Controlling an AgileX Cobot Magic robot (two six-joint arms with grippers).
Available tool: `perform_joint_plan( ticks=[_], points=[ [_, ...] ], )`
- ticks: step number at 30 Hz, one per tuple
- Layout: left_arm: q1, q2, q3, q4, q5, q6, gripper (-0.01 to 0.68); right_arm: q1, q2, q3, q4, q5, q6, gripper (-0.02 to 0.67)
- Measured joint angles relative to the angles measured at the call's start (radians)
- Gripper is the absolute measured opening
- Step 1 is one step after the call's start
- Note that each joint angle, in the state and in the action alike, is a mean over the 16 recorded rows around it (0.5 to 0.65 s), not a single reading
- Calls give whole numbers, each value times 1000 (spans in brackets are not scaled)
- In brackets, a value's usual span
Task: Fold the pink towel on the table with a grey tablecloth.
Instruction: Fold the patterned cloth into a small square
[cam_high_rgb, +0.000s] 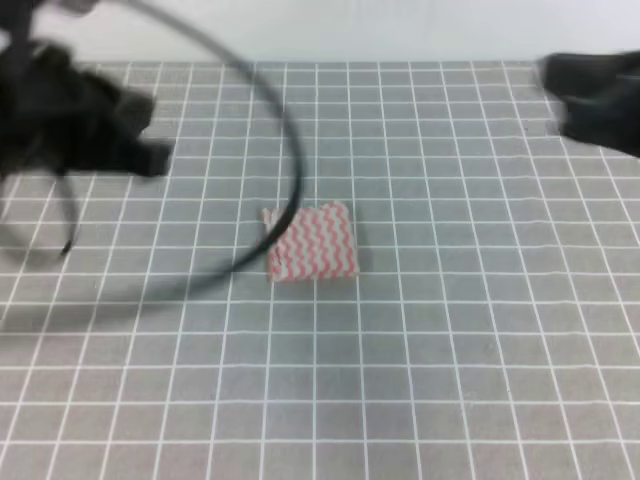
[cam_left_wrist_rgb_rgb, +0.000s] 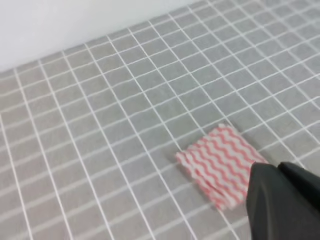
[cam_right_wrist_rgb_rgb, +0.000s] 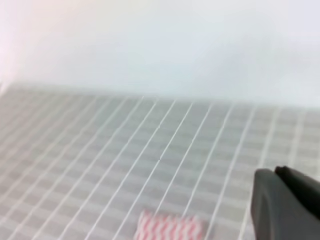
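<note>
The pink towel lies flat on the table with a grey tablecloth near the middle, as a small patch about two grid squares wide with one corner sticking out at its upper left. My left gripper hovers blurred at the far left, well away from the towel. My right gripper is at the far right back edge, also apart from it. The left wrist view shows the towel beside one dark finger. In the right wrist view the towel sits at the bottom edge, left of a dark finger. Neither jaw gap shows.
A black cable arcs from the left arm across the grid and passes over the towel's left edge in the high view. A white wall rises behind the table's far edge.
</note>
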Motion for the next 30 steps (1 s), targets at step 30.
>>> perform_joint_plan(
  ticks=[30],
  points=[
    [0, -840, 502, 204, 213, -370, 0, 0, -743, 424, 55, 93, 0, -16]
  ],
)
